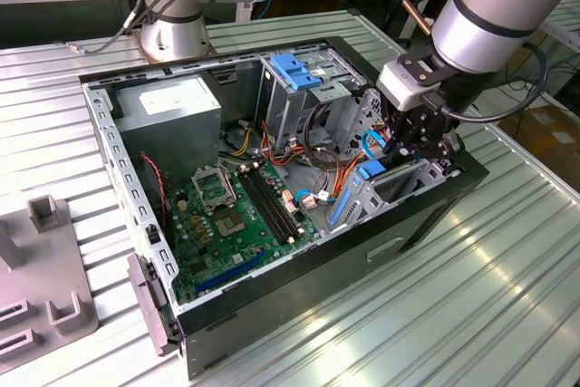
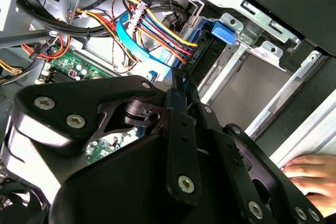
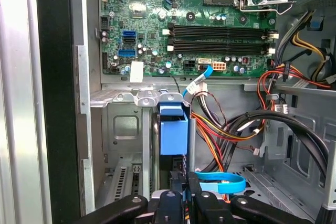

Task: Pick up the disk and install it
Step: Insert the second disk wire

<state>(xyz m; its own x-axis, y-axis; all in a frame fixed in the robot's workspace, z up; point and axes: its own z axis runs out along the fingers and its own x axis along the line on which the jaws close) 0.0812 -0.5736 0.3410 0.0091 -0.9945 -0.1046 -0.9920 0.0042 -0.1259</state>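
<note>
The disk (image 3: 178, 165) stands on edge in the drive bay at the case's end on the exterior view's right. Its blue carrier rail (image 3: 173, 129) faces the motherboard. In the exterior view the disk (image 1: 397, 180) sits low in that bay, directly under my gripper (image 1: 412, 144). The gripper (image 3: 181, 203) reaches down into the bay, its two black fingers (image 2: 178, 124) close together on either side of the disk's thin edge. A black connector with coloured wires (image 2: 195, 52) lies by the disk's end.
The open computer case (image 1: 426, 215) lies on a ribbed metal table. Bundles of cables (image 3: 231, 129) and a blue flat cable (image 3: 220, 182) crowd the bay. A grey drive cage with a blue latch (image 1: 294, 70) stands behind. A person's hand (image 2: 310, 171) rests outside the case wall.
</note>
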